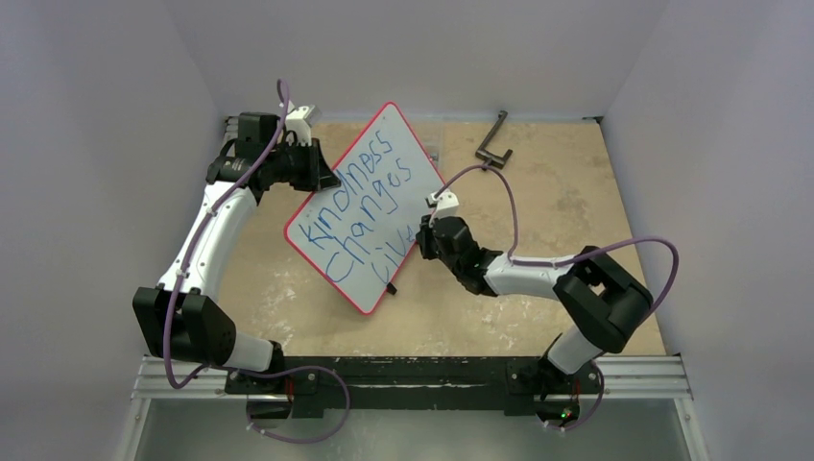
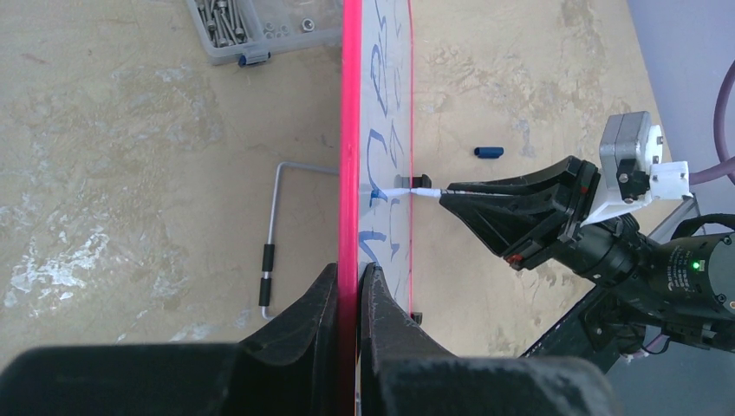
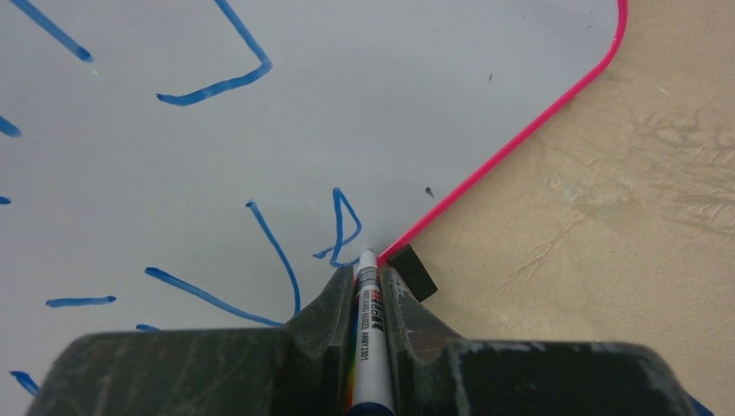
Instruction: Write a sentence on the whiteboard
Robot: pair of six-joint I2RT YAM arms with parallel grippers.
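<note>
The whiteboard (image 1: 370,206) with its thin red rim stands tilted up off the table, turned like a diamond. My left gripper (image 1: 309,165) is shut on its upper left rim; in the left wrist view both fingers (image 2: 381,299) clamp the red edge (image 2: 349,130). The blue sentence (image 1: 360,197) reads "Kindness changes" with a partly formed third word below. My right gripper (image 1: 429,230) is shut on a white marker (image 3: 367,321). Its tip touches the board beside a blue letter (image 3: 345,227), close to the red rim (image 3: 520,143) and a black clip (image 3: 416,270).
A clear compartment box (image 2: 251,26) with screws lies behind the board. A thin metal stand bar (image 2: 271,234) lies by it. A blue marker cap (image 2: 488,152) lies on the tan table. A black bracket (image 1: 493,142) rests at the back right.
</note>
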